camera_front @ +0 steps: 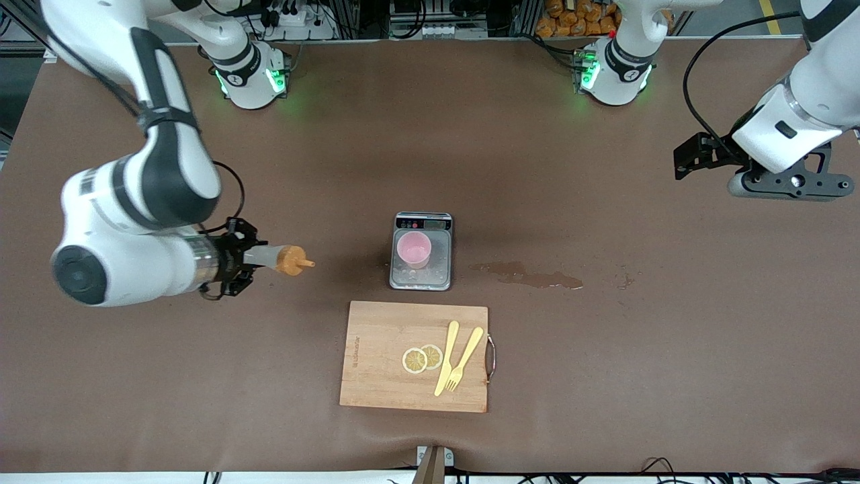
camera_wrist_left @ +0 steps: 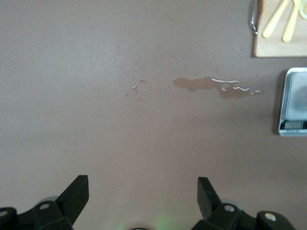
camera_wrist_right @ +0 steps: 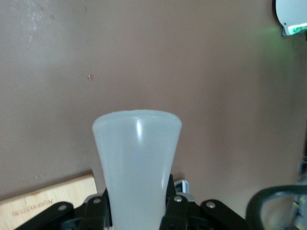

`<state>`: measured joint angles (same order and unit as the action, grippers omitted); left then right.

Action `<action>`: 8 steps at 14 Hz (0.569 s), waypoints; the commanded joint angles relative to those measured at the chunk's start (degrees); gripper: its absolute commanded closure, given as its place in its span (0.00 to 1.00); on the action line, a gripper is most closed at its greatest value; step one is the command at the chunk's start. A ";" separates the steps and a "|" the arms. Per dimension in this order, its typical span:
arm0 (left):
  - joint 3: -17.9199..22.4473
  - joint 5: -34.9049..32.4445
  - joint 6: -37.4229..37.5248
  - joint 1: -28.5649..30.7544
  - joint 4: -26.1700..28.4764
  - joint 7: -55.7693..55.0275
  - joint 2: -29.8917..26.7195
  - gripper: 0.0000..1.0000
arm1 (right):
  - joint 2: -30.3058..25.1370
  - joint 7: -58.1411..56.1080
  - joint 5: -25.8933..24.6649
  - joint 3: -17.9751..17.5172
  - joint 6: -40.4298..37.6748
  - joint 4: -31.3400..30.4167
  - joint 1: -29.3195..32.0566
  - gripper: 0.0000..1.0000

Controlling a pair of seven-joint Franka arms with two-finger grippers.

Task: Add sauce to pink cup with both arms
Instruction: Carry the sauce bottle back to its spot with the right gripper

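The right arm comes from its base, folds down at the elbow and turns its wrist downward, so the right tool [camera_front: 250, 259] points mostly down above the counter [camera_front: 605, 376] at the right arm's end. Its fingers are clamped on the sauce bottle [camera_front: 272, 257], nozzle aimed toward the middle of the counter.

The left arm waits, raised over its own end of the counter. The left tool [camera_wrist_left: 143, 194] faces downward, fingers [camera_wrist_left: 76, 191] spread apart with nothing between them.
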<state>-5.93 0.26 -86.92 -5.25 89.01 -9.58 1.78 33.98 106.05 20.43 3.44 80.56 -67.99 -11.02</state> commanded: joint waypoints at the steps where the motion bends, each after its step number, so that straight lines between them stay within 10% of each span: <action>1: -0.14 0.97 -0.01 -0.28 0.02 -7.02 -0.20 0.00 | -1.54 -8.28 8.02 -1.06 -3.82 -1.35 7.39 1.00; 8: -0.05 0.97 -0.10 0.33 0.02 -4.31 0.60 0.00 | -0.58 -39.46 16.92 -0.98 -12.44 -7.75 26.73 1.00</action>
<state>-5.89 0.29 -86.92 -5.23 89.16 -14.95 2.28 34.07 74.96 34.94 3.58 69.47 -71.80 10.78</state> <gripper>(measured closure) 0.000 0.599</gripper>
